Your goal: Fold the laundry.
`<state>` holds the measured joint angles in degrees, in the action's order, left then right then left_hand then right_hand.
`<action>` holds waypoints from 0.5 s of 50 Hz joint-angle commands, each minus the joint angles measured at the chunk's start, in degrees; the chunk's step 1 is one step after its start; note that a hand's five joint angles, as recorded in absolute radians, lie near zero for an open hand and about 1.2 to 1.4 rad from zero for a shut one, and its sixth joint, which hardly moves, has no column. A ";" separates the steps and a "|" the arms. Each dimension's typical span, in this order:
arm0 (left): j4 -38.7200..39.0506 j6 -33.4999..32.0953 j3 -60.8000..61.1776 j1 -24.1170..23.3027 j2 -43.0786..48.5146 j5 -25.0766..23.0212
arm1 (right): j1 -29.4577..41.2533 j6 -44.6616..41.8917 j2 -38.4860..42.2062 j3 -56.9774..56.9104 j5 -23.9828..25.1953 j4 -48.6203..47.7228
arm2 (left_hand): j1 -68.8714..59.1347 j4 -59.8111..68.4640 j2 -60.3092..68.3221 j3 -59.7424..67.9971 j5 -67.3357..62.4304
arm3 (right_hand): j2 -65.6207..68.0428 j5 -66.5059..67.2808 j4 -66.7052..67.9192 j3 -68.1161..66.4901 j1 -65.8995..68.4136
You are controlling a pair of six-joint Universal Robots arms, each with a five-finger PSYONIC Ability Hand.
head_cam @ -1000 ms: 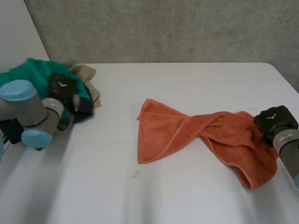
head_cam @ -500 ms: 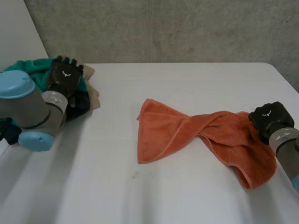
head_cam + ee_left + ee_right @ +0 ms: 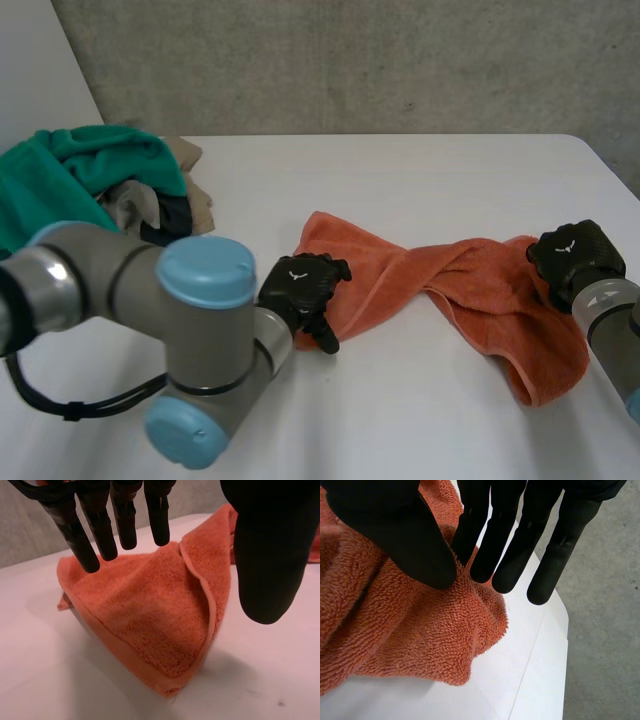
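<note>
Roughly at the middle of the white table [image 3: 420,170] lies the orange towel [image 3: 400,280], a thick terry cloth with a stitched hem. It is twisted once at its middle. Its left part is doubled over into a flat, pointed flap, and its right part is bunched and droops toward the table's near edge. The left robot hand [image 3: 300,290] hangs over the left corner of the flap, released, its fingers [image 3: 100,525] straight and the thumb held apart above the cloth. The right robot hand [image 3: 572,255] is at the towel's right end and pinches a raised ridge of pile between its thumb and straight fingers [image 3: 470,530]. A pile of clothes [image 3: 90,170], green, beige and dark, sits at the table's far left corner.
</note>
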<state>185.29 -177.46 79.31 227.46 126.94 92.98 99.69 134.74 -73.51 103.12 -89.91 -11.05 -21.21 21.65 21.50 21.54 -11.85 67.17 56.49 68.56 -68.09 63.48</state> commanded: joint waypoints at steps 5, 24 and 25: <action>0.16 3.88 -5.92 -2.99 6.39 4.13 | -0.02 0.00 0.04 0.50 1.40 -0.03 | -10.19 9.76 9.91 9.86 -9.56 | 12.83 13.51 11.44 -11.91 16.52; 0.33 3.44 -9.26 -3.26 11.23 4.75 | -0.02 0.00 0.13 0.94 1.49 -0.03 | -26.16 25.73 25.88 25.83 -25.53 | 12.83 13.51 11.44 -11.91 16.52; 0.33 3.44 -9.35 -3.26 11.31 4.84 | -0.02 0.00 0.21 1.03 1.49 -0.03 | -27.17 26.74 26.89 26.85 -26.54 | 12.83 13.51 11.44 -11.91 16.52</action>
<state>185.50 -173.98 70.86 224.13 137.60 97.41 99.67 134.74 -73.35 104.12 -88.39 -11.07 -38.74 38.44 38.44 38.38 -28.19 67.17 56.49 68.57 -68.09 63.48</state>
